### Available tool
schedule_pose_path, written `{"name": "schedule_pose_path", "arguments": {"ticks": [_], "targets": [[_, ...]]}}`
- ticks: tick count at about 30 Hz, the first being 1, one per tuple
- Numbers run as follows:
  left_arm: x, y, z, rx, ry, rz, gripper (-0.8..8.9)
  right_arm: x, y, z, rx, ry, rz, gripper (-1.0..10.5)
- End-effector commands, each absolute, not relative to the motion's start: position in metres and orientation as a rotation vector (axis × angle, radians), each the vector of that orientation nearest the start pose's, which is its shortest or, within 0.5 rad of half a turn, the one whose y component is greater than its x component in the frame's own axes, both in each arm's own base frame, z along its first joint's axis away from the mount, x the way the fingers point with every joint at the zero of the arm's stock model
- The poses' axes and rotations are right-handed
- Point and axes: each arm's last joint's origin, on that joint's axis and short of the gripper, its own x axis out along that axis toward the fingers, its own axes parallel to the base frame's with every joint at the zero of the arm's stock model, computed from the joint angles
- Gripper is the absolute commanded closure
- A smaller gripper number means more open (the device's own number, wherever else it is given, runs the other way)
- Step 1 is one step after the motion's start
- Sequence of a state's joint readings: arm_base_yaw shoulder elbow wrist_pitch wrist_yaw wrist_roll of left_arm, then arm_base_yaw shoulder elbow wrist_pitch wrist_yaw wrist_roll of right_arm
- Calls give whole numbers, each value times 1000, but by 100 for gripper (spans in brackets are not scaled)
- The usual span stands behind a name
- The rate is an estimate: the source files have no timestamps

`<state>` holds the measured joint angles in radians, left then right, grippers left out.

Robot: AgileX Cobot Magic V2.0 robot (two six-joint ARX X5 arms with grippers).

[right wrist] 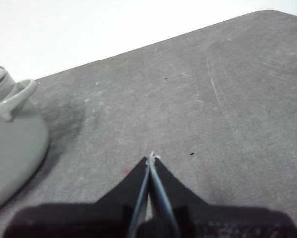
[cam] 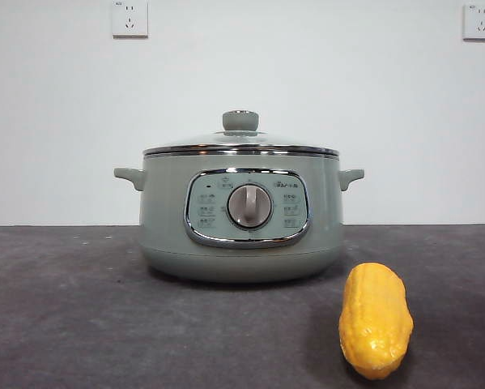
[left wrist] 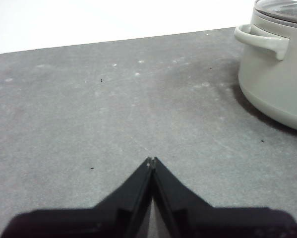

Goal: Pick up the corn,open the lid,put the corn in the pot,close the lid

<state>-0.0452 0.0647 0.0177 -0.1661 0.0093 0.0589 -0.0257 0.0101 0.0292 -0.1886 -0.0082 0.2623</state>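
Dark grey table (cam: 64, 324), white wall: pot (cam: 242, 215) centre, lid (cam: 240, 139) on; corn (cam: 376, 320) lying loose in front, toward one side. Left gripper (left wrist: 151, 159) and right gripper (right wrist: 151, 157) clenched, empty, apparently waiting apart. Nothing begun; you open a gripper and reach the corn first.

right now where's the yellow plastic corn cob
In the front view, the glossy yellow plastic corn cob lies on the dark table, near the camera, right of the sage-green pot, untouched.

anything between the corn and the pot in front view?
Nothing: in the front view only bare dark table separates the corn from the pot. The corn lies nearer the camera, apart from the pot's base.
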Motion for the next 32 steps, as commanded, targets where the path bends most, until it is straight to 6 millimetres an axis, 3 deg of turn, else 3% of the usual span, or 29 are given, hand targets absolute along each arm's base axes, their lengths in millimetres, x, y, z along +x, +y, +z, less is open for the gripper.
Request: {"name": "schedule_pose_path", "arguments": {"ticks": [1, 10, 25, 32], "targets": [[99, -5, 149, 56, 192, -59, 814, 93, -2, 167, 292, 126, -32, 947], [96, -6, 175, 25, 112, -92, 814, 83, -2, 213, 298, 86, -26, 947], [69, -12, 264, -32, -108, -370, 814, 70, 2, 301, 382, 367, 46, 946], [62, -15, 277, -18, -141, -476, 814, 73, 8, 324, 451, 426, 236, 946]]}}
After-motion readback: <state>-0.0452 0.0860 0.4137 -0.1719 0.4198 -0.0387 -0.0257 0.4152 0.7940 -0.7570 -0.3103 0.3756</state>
